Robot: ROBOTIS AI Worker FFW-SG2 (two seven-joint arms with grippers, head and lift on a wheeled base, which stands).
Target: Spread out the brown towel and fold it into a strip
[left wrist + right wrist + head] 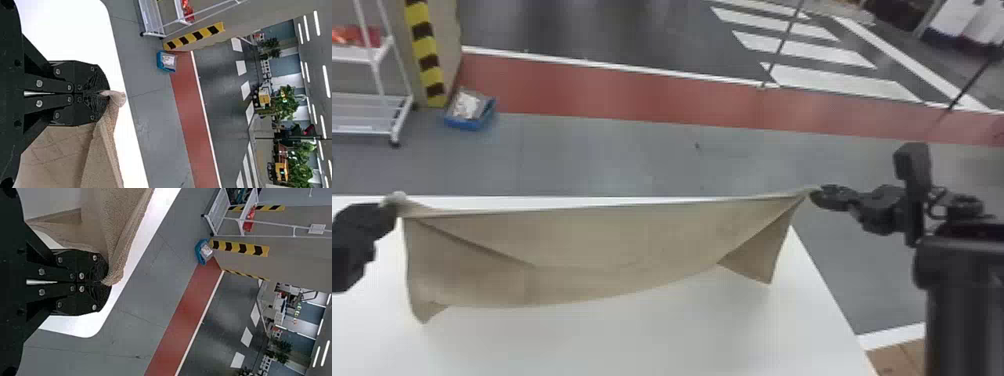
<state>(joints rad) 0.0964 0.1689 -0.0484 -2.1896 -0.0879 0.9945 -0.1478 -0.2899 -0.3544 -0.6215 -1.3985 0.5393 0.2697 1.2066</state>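
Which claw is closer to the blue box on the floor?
Left. The left claw holds one towel corner, left of the blue box and nearer the robot; the right claw, at another corner, is far to the box's right.

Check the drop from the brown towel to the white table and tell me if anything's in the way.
Nothing visible is: the brown towel hangs between the left claw and right claw, with no object showing between it and the white table.
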